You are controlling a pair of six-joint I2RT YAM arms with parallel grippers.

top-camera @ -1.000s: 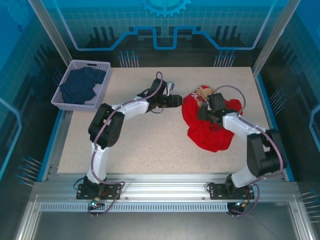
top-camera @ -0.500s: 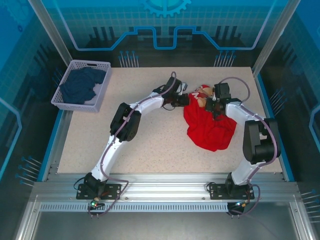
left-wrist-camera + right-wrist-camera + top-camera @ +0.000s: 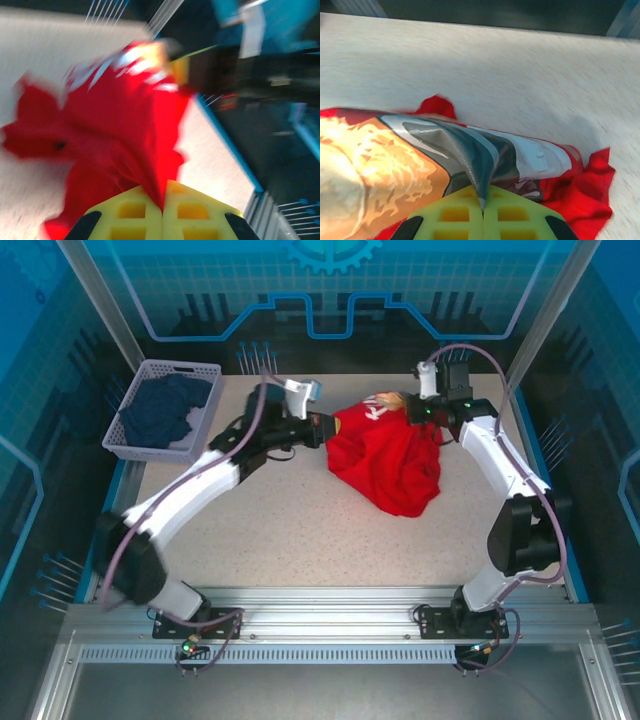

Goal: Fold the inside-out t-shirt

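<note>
Top external shows the red t-shirt [image 3: 385, 455] bunched toward the far side of the tabletop [image 3: 300, 540], with the left tool [image 3: 318, 428] clamped on its left edge and the right tool [image 3: 428, 412] clamped on its far right edge. I'd say the trick now is drawing the two grips apart evenly so the cloth spreads flat without snagging. There's bare room in front, but the far edge is close and the basket [image 3: 160, 410] sits at the far left corner.

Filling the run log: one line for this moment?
left claw: shut on shirt | right claw: shut on shirt | shirt: bunched, held between both
</note>
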